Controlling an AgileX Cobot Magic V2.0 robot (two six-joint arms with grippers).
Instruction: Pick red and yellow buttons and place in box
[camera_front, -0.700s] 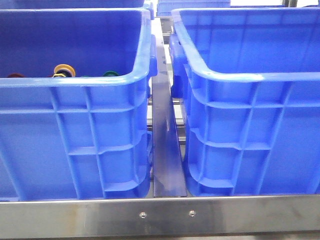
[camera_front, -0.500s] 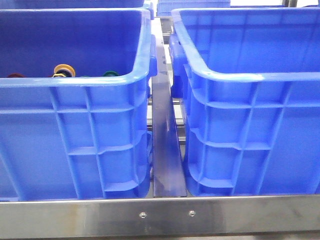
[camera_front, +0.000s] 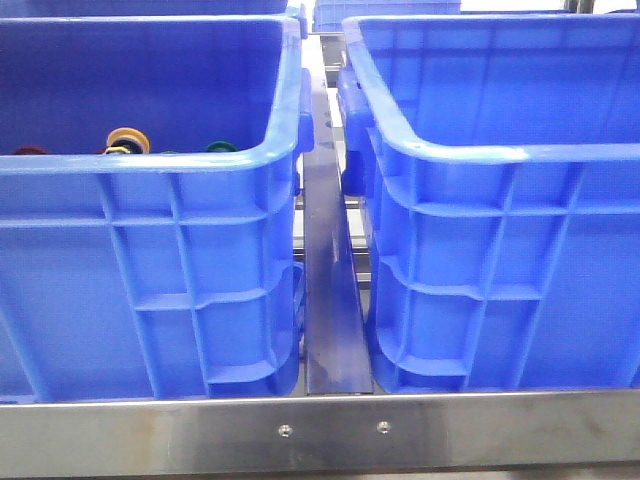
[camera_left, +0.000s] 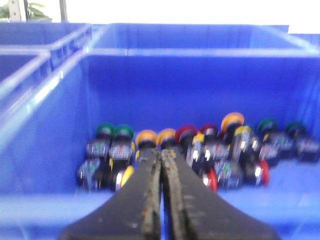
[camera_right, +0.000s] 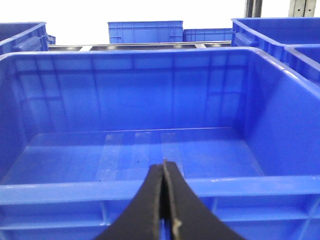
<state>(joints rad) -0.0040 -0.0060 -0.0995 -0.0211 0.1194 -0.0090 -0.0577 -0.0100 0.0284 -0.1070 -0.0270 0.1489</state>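
The red and yellow buttons lie among green ones in a cluster on the floor of the left blue crate (camera_left: 45, 150). In the left wrist view I see yellow caps (camera_left: 146, 137) and red caps (camera_left: 186, 132) side by side just beyond the fingertips. My left gripper (camera_left: 161, 151) is shut and empty, hovering over the crate's near rim. The front view shows a yellow cap, a red cap and a green cap above that rim. The box (camera_right: 75, 192), the right crate (camera_front: 500, 155), is empty. My right gripper (camera_right: 163, 165) is shut over its near rim.
Green-capped buttons (camera_left: 114, 131) sit at both ends of the cluster. A steel rail (camera_front: 330, 300) runs between the two crates and a steel bar (camera_front: 330, 430) crosses in front. More blue crates (camera_right: 145, 31) stand behind.
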